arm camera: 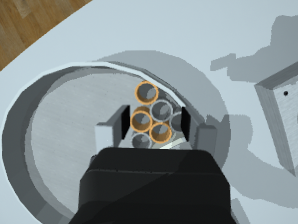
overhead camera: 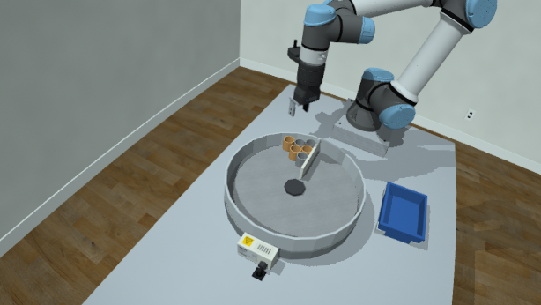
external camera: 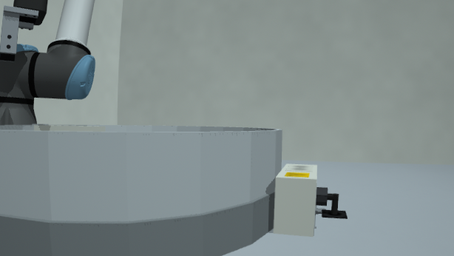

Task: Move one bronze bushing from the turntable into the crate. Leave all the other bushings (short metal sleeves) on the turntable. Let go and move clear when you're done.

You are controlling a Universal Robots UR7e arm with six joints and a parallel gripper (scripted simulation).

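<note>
Three bronze bushings (overhead camera: 288,142) (overhead camera: 295,151) (overhead camera: 307,149) stand with several grey steel bushings (overhead camera: 301,142) in a tight cluster at the far side of the turntable (overhead camera: 264,194), against a white divider bar (overhead camera: 310,159). The wrist view shows the cluster from above, with bronze ones (arm camera: 147,91) (arm camera: 141,121) (arm camera: 161,132) and grey ones (arm camera: 161,110). My gripper (overhead camera: 298,108) (arm camera: 155,116) is open and empty, high above the cluster. Only one finger (external camera: 9,37) shows in the exterior view. The blue crate (overhead camera: 403,211) stands empty to the right of the turntable.
The turntable has a raised grey wall (overhead camera: 247,216) (external camera: 148,174) and a black hub (overhead camera: 294,187) at its centre. A white motor box (overhead camera: 258,252) (external camera: 296,200) sits at its front edge. The robot base (overhead camera: 374,115) stands behind the turntable.
</note>
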